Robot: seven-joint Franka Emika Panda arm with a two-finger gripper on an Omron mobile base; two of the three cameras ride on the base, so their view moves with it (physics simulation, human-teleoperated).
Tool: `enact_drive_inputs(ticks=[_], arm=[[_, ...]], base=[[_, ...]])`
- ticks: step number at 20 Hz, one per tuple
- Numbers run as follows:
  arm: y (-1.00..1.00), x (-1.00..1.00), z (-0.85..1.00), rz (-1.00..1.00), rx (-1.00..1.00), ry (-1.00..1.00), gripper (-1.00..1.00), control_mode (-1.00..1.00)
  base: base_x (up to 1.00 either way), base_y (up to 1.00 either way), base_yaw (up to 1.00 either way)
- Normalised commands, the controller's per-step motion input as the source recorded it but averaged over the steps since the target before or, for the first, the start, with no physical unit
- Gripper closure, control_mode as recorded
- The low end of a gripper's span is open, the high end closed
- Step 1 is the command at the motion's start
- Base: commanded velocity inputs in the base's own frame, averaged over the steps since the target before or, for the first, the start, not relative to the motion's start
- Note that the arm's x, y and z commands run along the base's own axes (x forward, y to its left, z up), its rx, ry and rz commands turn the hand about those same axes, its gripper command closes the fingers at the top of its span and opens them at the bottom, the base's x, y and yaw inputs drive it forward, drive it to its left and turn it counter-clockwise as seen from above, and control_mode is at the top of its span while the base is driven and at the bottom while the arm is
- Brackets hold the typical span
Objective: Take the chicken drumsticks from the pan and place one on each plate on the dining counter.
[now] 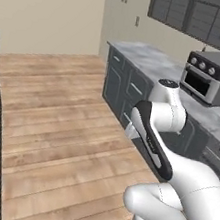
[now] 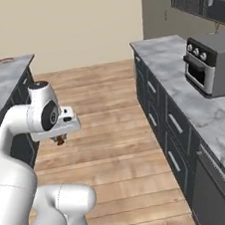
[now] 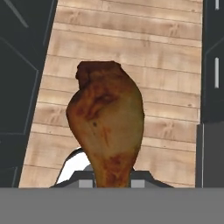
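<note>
Claw (image 2: 60, 138) pinching one drumstick (image 3: 106, 127), carried over wood floor (image 2: 116, 129) between the cabinets. Transport step, by the look of it. Island table (image 2: 0, 84) sits to one side, red-rimmed plate (image 2: 5, 61) at its far end; next move: swing over it, lower, release.

Grey toaster oven (image 1: 212, 77) on the wall counter (image 2: 180, 75) (possibly marble).

Even soft light, slightly blurry render
</note>
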Motion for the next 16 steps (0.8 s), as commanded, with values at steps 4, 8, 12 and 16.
enact_drive_inputs(ticks=[4, 8, 12, 16], arm=[[0.00, 0.00, 0.00, 0.00, 0.00, 0.00, 1.00, 1.00], [0.00, 0.00, 0.00, 0.00, 0.00, 0.00, 1.00, 1.00], [0.00, 0.00, 0.00, 0.00, 0.00, 0.00, 1.00, 1.00], [0.00, 0.00, 0.00, 0.00, 0.00, 0.00, 1.00, 1.00]], base=[[1.00, 0.00, 0.02], [1.00, 0.00, 0.02], [1.00, 0.02, 0.04], [1.00, 0.05, 0.03]])
